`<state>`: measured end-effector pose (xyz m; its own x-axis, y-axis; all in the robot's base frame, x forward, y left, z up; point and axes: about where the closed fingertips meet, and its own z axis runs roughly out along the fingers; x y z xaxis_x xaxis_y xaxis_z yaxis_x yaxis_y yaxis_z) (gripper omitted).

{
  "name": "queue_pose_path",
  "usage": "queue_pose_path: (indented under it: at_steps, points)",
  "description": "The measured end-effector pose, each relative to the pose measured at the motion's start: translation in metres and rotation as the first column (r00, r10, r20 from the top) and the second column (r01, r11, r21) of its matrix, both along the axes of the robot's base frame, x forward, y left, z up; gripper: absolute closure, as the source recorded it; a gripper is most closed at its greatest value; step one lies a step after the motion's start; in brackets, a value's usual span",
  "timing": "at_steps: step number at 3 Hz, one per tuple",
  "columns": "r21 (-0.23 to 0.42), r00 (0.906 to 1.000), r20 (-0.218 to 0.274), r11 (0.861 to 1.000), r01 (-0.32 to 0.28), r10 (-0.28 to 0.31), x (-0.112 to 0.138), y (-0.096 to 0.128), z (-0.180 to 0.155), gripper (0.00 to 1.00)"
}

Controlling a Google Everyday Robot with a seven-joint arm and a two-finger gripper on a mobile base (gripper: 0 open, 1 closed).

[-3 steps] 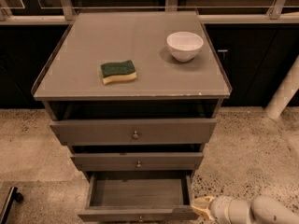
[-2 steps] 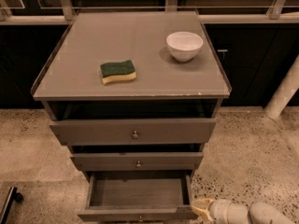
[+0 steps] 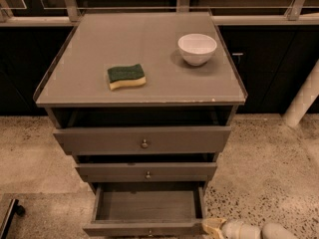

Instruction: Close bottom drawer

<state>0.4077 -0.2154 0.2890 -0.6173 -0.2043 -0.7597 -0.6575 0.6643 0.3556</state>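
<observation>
Cabinet (image 3: 139, 101), grey-brown wood, 3 drawers, standing on speckled terrazzo floor (image 3: 269, 158) before dark glazed units.

Item 1: bottom drawer (image 3: 147, 206), lowest of the 3, pulled well out toward the camera. Its interior is exposed and holds nothing visible. The slim front panel sits at the lower edge of the view, with a small round knob (image 3: 149, 231) at its centre.

Item 2: middle drawer (image 3: 114, 172), slightly out, with a round knob at centre.

Item 3: top drawer (image 3: 99, 139), widest front, slightly out, with a round knob at centre.

Item 4: sponge (image 3: 126, 76), green over yellow, lying flat on the cabinet top, left of centre.

Item 5: bowl (image 3: 197, 49), white, upright at the back right of the top, well apart from the sponge.

Item 6: gripper (image 3: 213, 227), pale yellow tip on a white arm entering from the lower right. It sits low, right at the right front corner of the bottom drawer. Whether it is open or closed cannot be told.

Item 7: post (image 3: 301, 101), white, leaning at the right edge.
</observation>
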Motion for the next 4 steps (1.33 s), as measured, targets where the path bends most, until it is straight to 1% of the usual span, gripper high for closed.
queue_pose_path:
  at_steps: [1,2,3,4]
  points:
    - [0.045,0.9976,-0.069,0.999,0.004,0.000,-0.003,0.008,-0.034,1.00]
    - [0.094,0.9902,-0.140,0.996,0.004,0.009,-0.004,0.018,-0.070,1.00]
    - [0.125,0.9823,-0.187,0.992,0.017,0.007,0.000,0.025,-0.098,1.00]
    - [0.119,0.9809,-0.195,0.993,0.022,0.002,0.007,0.026,-0.107,1.00]
